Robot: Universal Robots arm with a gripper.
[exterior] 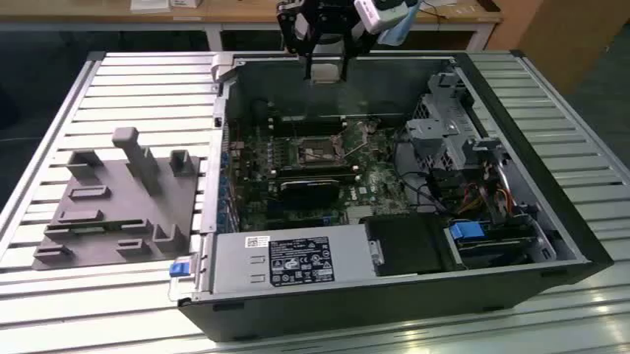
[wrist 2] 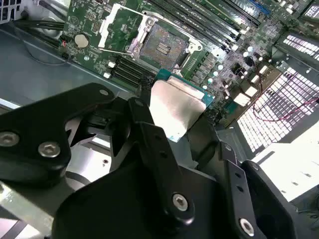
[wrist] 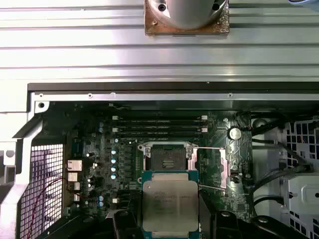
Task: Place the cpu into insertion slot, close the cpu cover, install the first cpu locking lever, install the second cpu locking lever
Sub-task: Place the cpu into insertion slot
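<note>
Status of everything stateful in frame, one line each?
cpu: held above the board, not seated
gripper: shut on the cpu
slot: empty, uncovered
cover: flipped open beside the slot
case: side open, board exposed

Matte-black gripper (wrist 2: 177, 124) — broad linkage plates (wrist 2: 45, 129), silver screw heads (wrist 2: 180, 201)
</note>
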